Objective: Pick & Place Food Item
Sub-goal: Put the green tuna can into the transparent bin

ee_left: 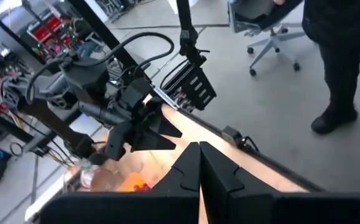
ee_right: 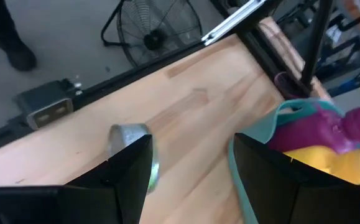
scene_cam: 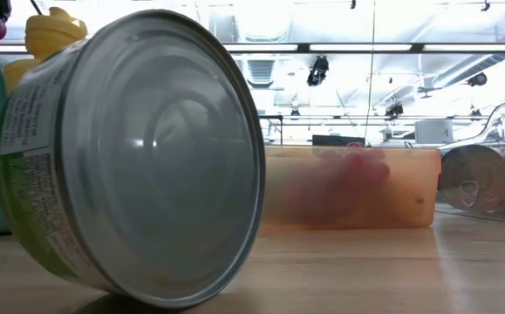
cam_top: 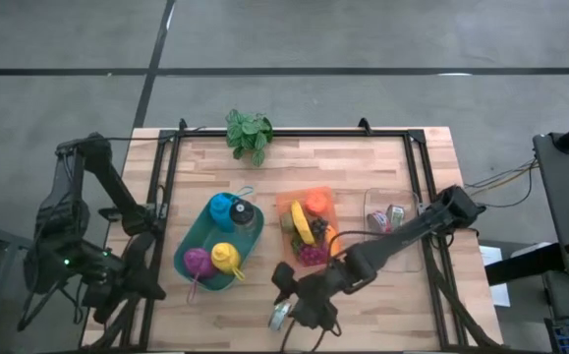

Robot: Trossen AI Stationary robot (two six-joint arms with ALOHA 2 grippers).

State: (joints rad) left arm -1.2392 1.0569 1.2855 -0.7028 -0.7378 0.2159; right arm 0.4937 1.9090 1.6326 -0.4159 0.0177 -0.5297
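I have the wooden table (cam_top: 363, 157) under me, its black frame running along both side edges and the far edge. The widest bare wood I can see is the strip along the near edge, at about 6 o'clock from the table's centre, and another strip at 12 o'clock in front of the small green plant (cam_top: 250, 134).

The teal tray (cam_top: 198, 244) sits at 9 o'clock from centre, holding a blue item, a yellow one, a purple one and a clear jar. The orange tray (cam_top: 286, 204) sits just right of centre with fruit in it. A clear container (cam_top: 374, 199) with cans lies at 3 o'clock, close to the right frame rail.

My right arm reaches diagonally from the right edge toward 6 o'clock. The right gripper (cam_top: 302, 295) hangs over the near strip of wood, fingers spread apart with nothing between them. The tin can (cam_top: 281, 316) lies tilted on its side on the wood at about 7 o'clock from those fingers, just beside the left one and not enclosed by them. In the right wrist view the can (ee_right: 133, 148) shows partly behind one finger (ee_right: 114, 180), with the teal tray's rim close to the other.

My left gripper (ee_left: 199, 171) is parked over the table's left side at 8 o'clock, fingers pressed together.
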